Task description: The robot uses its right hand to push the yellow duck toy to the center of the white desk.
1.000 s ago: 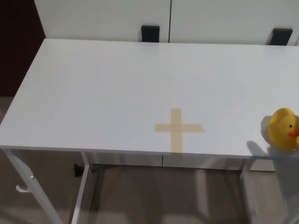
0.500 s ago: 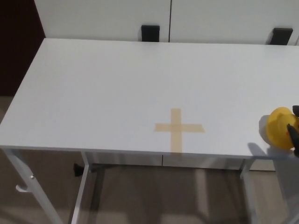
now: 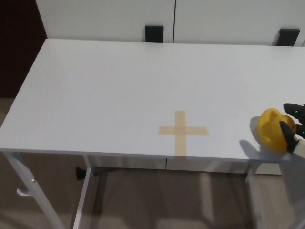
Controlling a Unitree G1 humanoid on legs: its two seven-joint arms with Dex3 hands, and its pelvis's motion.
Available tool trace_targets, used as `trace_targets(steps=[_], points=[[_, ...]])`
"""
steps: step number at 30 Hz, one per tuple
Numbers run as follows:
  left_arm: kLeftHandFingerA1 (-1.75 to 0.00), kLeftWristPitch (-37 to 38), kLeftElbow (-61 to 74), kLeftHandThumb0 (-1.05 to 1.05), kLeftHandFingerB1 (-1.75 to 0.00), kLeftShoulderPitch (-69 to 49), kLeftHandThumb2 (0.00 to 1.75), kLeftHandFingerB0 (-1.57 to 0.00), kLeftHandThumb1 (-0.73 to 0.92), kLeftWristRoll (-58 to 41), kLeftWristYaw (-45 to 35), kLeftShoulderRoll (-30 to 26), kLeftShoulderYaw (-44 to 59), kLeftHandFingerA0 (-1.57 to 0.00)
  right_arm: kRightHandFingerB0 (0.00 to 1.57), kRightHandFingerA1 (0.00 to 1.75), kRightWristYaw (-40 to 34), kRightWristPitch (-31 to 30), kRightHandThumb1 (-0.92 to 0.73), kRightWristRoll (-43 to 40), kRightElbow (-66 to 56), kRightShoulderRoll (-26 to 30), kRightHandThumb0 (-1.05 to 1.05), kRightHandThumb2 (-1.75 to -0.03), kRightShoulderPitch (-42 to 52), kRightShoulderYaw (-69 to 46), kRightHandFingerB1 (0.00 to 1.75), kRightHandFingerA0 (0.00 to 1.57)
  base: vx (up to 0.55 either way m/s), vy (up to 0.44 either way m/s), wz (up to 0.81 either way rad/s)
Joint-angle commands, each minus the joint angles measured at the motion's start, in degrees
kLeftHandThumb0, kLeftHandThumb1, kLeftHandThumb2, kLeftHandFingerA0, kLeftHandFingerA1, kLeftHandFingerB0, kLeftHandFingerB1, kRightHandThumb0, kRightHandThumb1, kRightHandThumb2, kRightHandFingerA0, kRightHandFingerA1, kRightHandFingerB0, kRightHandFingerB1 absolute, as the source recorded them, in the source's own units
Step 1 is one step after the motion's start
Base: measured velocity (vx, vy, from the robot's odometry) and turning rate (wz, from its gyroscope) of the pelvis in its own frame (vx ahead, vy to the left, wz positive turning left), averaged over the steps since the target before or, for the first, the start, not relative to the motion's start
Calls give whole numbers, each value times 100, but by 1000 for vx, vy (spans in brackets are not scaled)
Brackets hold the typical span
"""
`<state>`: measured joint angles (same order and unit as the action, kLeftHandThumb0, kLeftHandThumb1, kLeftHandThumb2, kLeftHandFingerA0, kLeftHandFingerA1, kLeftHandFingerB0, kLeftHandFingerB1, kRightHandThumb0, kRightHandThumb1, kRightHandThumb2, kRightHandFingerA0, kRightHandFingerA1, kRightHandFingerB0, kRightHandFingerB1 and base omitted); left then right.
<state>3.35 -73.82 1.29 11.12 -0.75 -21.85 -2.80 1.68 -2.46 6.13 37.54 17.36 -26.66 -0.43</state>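
Head view: we see our right hand (image 3: pixel 294 125) at the desk's (image 3: pixel 119 86) right edge, black fingers (image 3: pixel 287 130) spread against the yellow duck (image 3: pixel 269 129), holding nothing. Duck sits near the front right, right of the tape cross (image 3: pixel 182 131).

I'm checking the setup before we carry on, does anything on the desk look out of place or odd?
Only the yellow duck toy: it sits near the white desk's front right edge, far from the tape cross, with the right hand against it. Nothing spilled or damaged.
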Motion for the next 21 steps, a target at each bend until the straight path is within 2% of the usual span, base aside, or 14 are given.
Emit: trace_targets(steps=[1,2,5,6,8,9,11,15,16,17,18,20,21], points=[[-92,-71,10,46,-87,43,138,-122,-20,49,-21,5,-42,-137,22,44,-188,55,-92,64,38,-251,-76,-69,-68,45,33,20,0,0,0],[-89,-74,11,48,-84,58,142,-124,-26,58,-24,6,-56,-138,21,43,-223,36,-92,51,33,-326,-74,-68,-40,35,33,19,0,0,0],[-92,-66,7,39,-86,64,137,-129,-20,59,-12,18,-69,-140,18,43,-310,-25,-91,40,0,-501,-74,-69,76,34,33,18,0,0,0],[-87,-40,-6,52,-81,51,141,-132,-24,67,-6,20,-83,-144,16,43,-351,-37,-92,43,-25,-589,-74,-69,154,45,33,16,0,0,0],[-87,-13,-18,52,-81,41,141,-132,-24,81,-7,16,-103,-144,16,43,-379,-42,-92,44,-49,-657,-74,-69,211,48,33,16,0,0,0],[-92,-23,-6,42,-87,41,135,-125,-19,78,-14,19,-108,-139,15,44,-418,-56,-92,58,-68,-723,-75,-69,253,69,32,15,0,0,0],[-93,-35,6,38,-88,43,132,-125,-19,74,-24,21,-121,-133,15,45,-472,-74,-92,90,-89,-807,-75,-69,293,98,33,14,0,0,0],[-94,-82,2,41,-87,70,134,-125,-18,68,-24,40,-143,-139,9,42,-546,-183,-92,109,-144,-940,-81,-71,315,119,27,9,0,0,0],[-86,-68,9,49,-79,65,143,-126,-27,67,-26,42,-149,-148,2,38,-600,-289,-72,101,-200,-1026,-75,-115,309,121,26,0,0,0,0],[-86,-53,13,49,-79,59,143,-126,-27,67,-28,42,-154,-148,2,38,-637,-362,-72,96,-240,-1084,-75,-115,304,122,26,0,0,0,0],[-86,-41,18,54,-77,51,144,-128,-30,49,-34,44,-142,-149,7,27,-683,-417,-77,97,-285,-1155,-84,-117,300,129,16,0,0,0,0],[-86,-36,21,54,-77,46,144,-128,-30,27,-40,47,-125,-149,7,27,-728,-464,-77,104,-331,-1224,-84,-117,299,137,16,0,0,0,0],[-92,-54,10,44,-86,52,139,-126,-22,18,-39,54,-115,-138,4,31,-740,-447,-92,116,-314,-1291,-87,-74,281,167,26,0,0,0,0]])
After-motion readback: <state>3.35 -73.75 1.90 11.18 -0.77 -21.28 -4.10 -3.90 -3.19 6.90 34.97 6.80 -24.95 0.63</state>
